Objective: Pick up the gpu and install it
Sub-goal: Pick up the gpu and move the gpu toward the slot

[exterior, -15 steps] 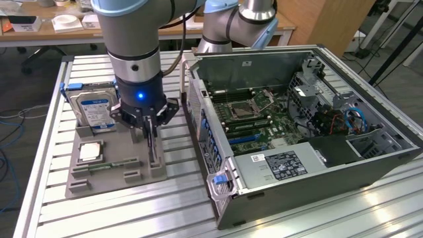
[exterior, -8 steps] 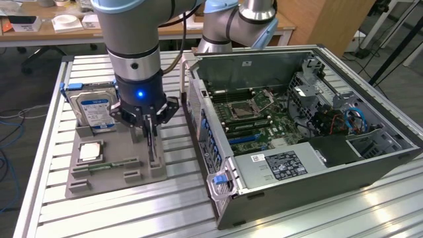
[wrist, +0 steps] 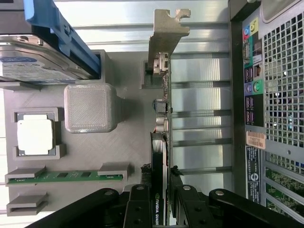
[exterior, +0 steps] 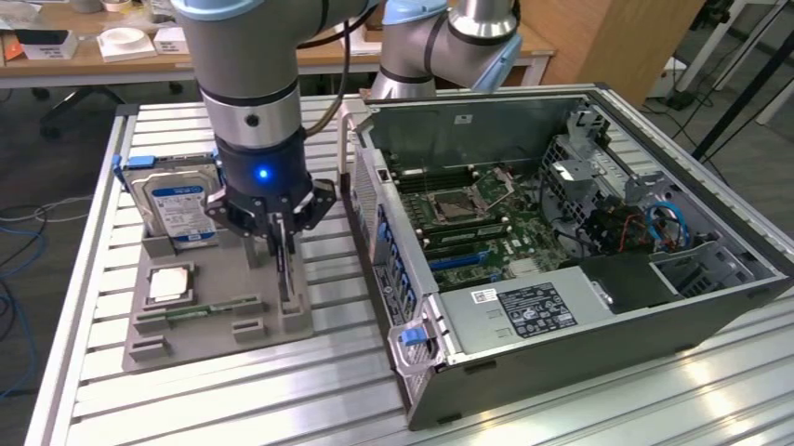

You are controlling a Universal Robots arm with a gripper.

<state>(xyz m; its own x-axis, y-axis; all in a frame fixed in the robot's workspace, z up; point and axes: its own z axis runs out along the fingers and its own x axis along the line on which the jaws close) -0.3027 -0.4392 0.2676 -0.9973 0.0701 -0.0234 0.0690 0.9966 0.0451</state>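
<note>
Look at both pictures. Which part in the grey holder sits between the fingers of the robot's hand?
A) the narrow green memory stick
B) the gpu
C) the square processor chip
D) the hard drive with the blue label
B: the hand is closed on the gpu, which stands on edge in the grey holder, with a finger on either face of the card.

**Only One Marking Legible**

In the wrist view, white lettering runs along the narrow edge of the gpu (wrist: 160,118). It reads "NVIDIA QUAD" before the picture's border cuts it off. The blue-and-white label on the hard drive (exterior: 180,206), the white label on the power supply (exterior: 536,308) and the barcode sticker (wrist: 255,140) on the computer case (wrist: 278,95) carry print too small to read.
</note>
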